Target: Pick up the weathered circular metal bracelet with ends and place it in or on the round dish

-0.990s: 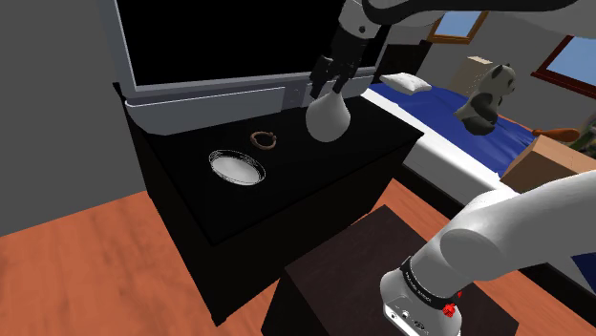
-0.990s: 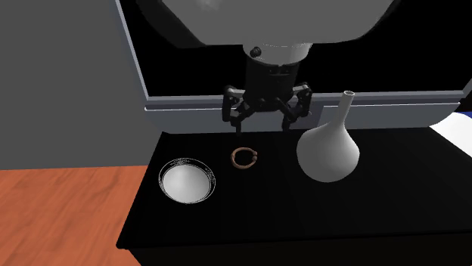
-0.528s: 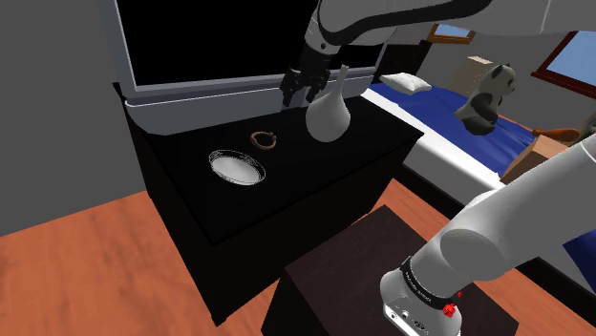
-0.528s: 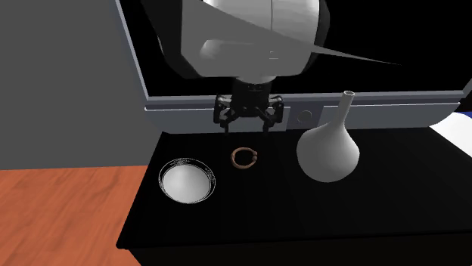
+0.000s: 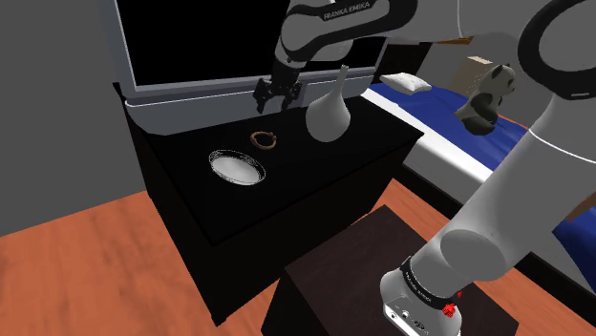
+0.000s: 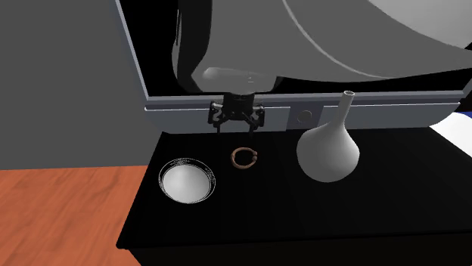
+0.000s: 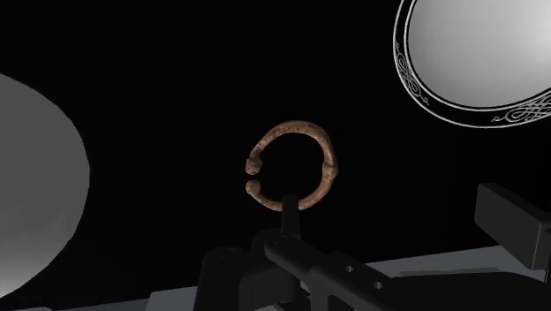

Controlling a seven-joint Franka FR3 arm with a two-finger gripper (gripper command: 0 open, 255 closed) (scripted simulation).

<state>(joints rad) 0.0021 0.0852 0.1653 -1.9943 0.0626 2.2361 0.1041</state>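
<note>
Bedroom w/ orange wood floor (image 5: pixel 86 258) and a blue-covered bed (image 5: pixel 449 134) on the shoulder view's right. In front stands a black dresser (image 5: pixel 296 181) w/ a grey-framed TV (image 5: pixel 210 98) along its back edge; the screen is plain black.

The bracelet (image 7: pixel 328 163) lies flat on the dresser top. It is a brownish, mottled open ring w/ two knobbed ends that nearly meet. The round dish (image 5: pixel 237 169), pale w/ a patterned rim, sits just beside the bracelet on the shoulder view's left, apart from it and w/ nothing in it. A white long-necked vase (image 5: pixel 328 116) stands upright on the bracelet's other side, near but not touching.

The black gripper (image 6: pixel 237 123) hangs above the bracelet, a bit toward the TV, pointing down. Its fingers (image 6: pixel 261 119) are spread apart w/ nothing between them. In the wrist view the bracelet lies just ahead of the gripper.
</note>
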